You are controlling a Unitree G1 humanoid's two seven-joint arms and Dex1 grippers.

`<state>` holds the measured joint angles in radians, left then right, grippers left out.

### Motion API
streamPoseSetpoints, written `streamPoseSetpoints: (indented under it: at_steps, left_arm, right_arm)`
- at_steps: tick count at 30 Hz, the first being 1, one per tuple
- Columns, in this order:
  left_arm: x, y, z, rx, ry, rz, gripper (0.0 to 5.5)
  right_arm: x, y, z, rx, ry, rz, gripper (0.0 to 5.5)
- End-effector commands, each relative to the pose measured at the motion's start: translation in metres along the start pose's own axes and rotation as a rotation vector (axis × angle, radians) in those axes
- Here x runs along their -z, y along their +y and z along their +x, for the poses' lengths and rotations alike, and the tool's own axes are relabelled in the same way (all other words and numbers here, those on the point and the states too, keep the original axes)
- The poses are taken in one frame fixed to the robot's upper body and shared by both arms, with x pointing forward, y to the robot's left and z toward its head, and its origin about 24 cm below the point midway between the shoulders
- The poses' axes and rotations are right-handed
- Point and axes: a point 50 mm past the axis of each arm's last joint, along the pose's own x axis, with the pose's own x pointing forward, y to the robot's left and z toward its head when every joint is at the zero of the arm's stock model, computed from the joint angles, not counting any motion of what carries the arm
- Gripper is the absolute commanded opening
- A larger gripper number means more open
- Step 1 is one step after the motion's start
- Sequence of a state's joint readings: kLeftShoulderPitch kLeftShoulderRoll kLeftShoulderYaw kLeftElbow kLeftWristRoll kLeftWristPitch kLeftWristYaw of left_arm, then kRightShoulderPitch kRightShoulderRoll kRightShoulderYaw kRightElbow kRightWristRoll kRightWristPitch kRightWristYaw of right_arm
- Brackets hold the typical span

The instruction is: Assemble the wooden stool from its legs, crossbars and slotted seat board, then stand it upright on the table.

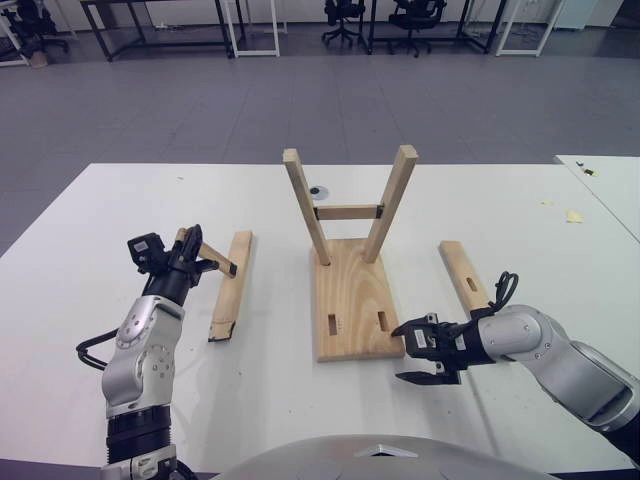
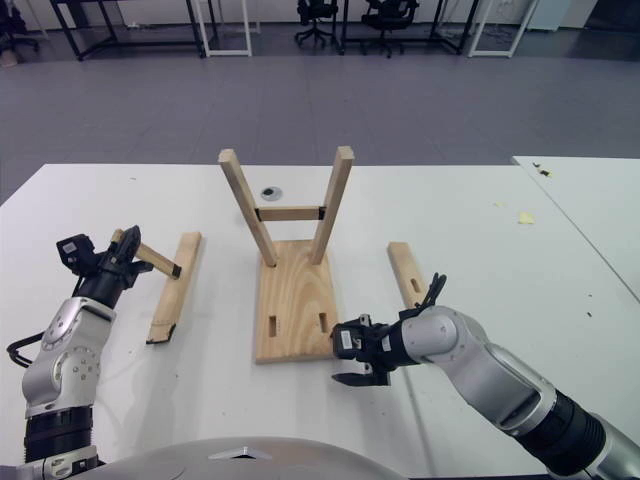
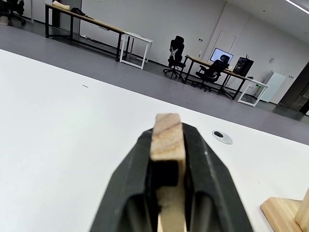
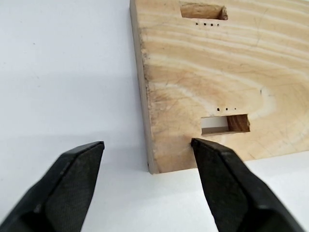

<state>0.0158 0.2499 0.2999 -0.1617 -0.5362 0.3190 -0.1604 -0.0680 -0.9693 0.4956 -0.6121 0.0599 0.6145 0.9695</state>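
At the seat board [image 1: 355, 300] corner, right end effector [image 1: 398, 354] gapes low — left end effector [image 1: 190, 252] clamps a crossbar [image 1: 218, 260].

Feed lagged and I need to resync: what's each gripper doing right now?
Left gripper: shut on a wooden crossbar.
Right gripper: open, empty, at the seat board's near corner.

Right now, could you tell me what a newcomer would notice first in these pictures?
Probably the seat board lying flat at the middle of the table, with two legs and a crossbar rising from its far end. The right gripper hangs open at the board's near right corner, and the left gripper is shut on a wooden bar to the left.
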Motion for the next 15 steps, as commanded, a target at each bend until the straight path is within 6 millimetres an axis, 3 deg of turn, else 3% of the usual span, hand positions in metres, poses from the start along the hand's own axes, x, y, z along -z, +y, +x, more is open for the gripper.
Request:
streamPoseSetpoints:
  at_steps: [1, 3, 9, 15]
  left_arm:
    - [0.023, 0.012, -0.003, -0.116, 0.192, 0.113, 0.4]
    - [0.026, 0.007, -0.002, -0.107, 0.219, 0.123, 0.4]
    - [0.065, -0.006, -0.026, -0.056, 0.433, 0.108, 0.4]
    - [0.09, -0.008, -0.038, -0.019, 0.533, 0.243, 0.4]
  right_arm:
    - [0.022, 0.004, 0.002, -0.019, 0.127, 0.059, 3.38]
    - [0.022, 0.005, 0.002, -0.02, 0.132, 0.056, 3.38]
    - [0.02, 0.0, -0.004, -0.003, 0.142, 0.038, 3.38]
    - [0.019, -0.003, -0.008, 0.005, 0.159, 0.019, 3.38]
